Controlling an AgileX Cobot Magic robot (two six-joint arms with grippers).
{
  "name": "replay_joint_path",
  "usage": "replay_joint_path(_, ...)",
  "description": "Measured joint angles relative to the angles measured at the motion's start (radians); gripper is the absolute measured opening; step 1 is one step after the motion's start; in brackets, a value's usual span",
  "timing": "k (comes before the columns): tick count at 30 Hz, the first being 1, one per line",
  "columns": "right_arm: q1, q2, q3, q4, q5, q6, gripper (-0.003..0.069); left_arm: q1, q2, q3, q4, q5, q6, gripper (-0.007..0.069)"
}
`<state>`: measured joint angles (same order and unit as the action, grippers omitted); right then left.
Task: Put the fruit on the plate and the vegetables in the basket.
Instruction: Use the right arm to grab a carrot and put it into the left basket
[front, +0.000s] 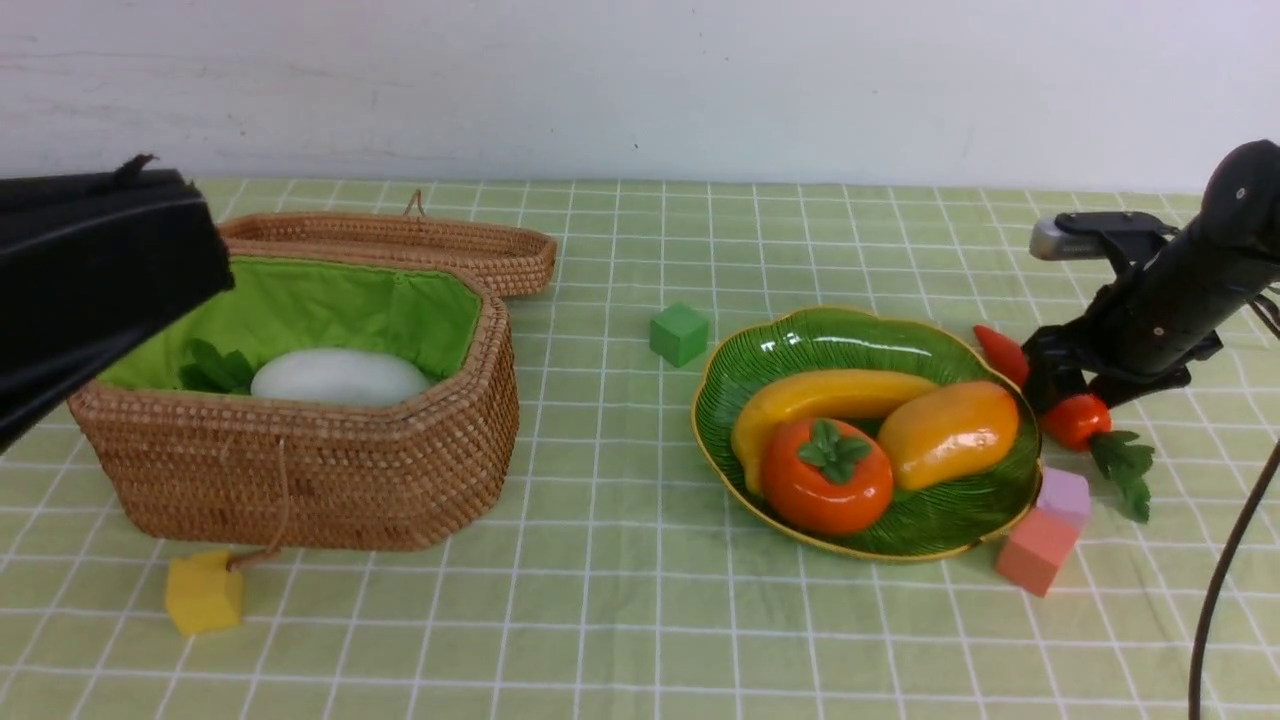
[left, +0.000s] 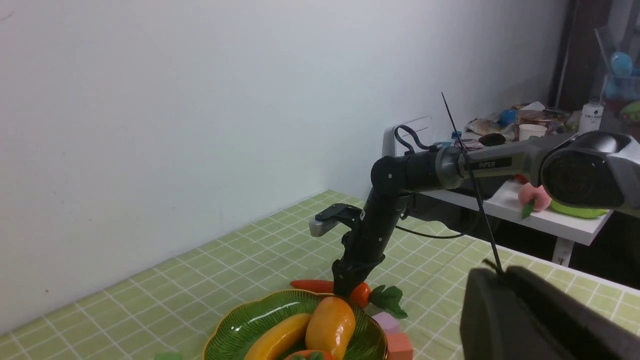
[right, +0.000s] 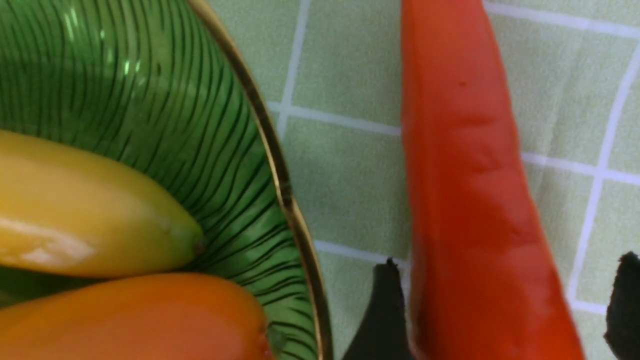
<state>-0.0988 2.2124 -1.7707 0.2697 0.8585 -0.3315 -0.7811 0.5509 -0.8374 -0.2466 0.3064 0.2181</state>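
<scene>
My right gripper (front: 1050, 395) stands wide astride the carrot (front: 1078, 420), at the right of the frame and just beside the plate (front: 850, 318). The left gripper (front: 100, 270), upper left, is closed. I fear the glossy, tapered carrot may slip or turn when squeezed, or a finger may knock the plate rim. The basket (front: 300, 480) waits at the left.

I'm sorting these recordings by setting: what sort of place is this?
Probably a robotics lab or workroom, not a kitchen: a table under a green checked cloth against a bare white wall, a glossy toy banana as a prop, and a cluttered white side shelf nearby.
</scene>
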Motion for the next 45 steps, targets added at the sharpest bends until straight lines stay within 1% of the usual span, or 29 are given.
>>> replay_joint_path(5, 0.000, 0.020, -0.001, 0.000, -0.001, 0.000, 0.0505, 0.000, 0.003, 0.000, 0.022, 0.060, 0.000, 0.0005)
replay_joint_path(9, 0.000, 0.021, -0.001, 0.000, -0.001, -0.001, 0.0475, 0.000, 0.015, 0.000, 0.033, 0.074, 0.000, 0.0005)
replay_joint_path(12, 0.000, 0.022, -0.001, 0.000, -0.004, -0.001, 0.0428, 0.000, 0.028, 0.000, 0.037, 0.094, -0.002, 0.0006)
replay_joint_path(13, 0.000, 0.022, -0.001, 0.000, -0.004, -0.001, 0.0426, 0.000, 0.028, 0.000, 0.037, 0.097, -0.002, 0.0006)
replay_joint_path(14, 0.000, 0.023, -0.002, 0.000, -0.005, -0.001, 0.0406, 0.000, 0.033, 0.000, 0.038, 0.104, -0.003, 0.0008)
replay_joint_path(16, 0.000, 0.026, -0.006, 0.000, -0.005, -0.001, 0.0390, 0.000, 0.039, 0.000, 0.038, 0.112, -0.003, 0.0008)
replay_joint_path(35, 0.000, 0.033, -0.013, 0.004, -0.011, -0.001, 0.0389, 0.000, 0.046, 0.000, 0.077, 0.118, -0.003, 0.0020)
replay_joint_path(38, 0.000, 0.044, -0.044, -0.001, 0.024, -0.001, 0.0389, 0.000, 0.046, 0.000, 0.077, 0.120, -0.015, 0.0022)
replay_joint_path(41, 0.000, 0.043, -0.101, -0.026, 0.109, -0.001, 0.0389, 0.000, 0.046, 0.000, 0.087, 0.135, -0.043, 0.0022)
replay_joint_path(42, 0.000, 0.040, -0.105, -0.028, 0.115, -0.001, 0.0389, 0.000, 0.046, 0.001, 0.088, 0.135, -0.047, 0.0022)
replay_joint_path(45, 0.000, -0.020, -0.151, -0.041, 0.204, 0.031, 0.0389, 0.000, 0.046, 0.001, 0.116, 0.136, -0.096, 0.0022)
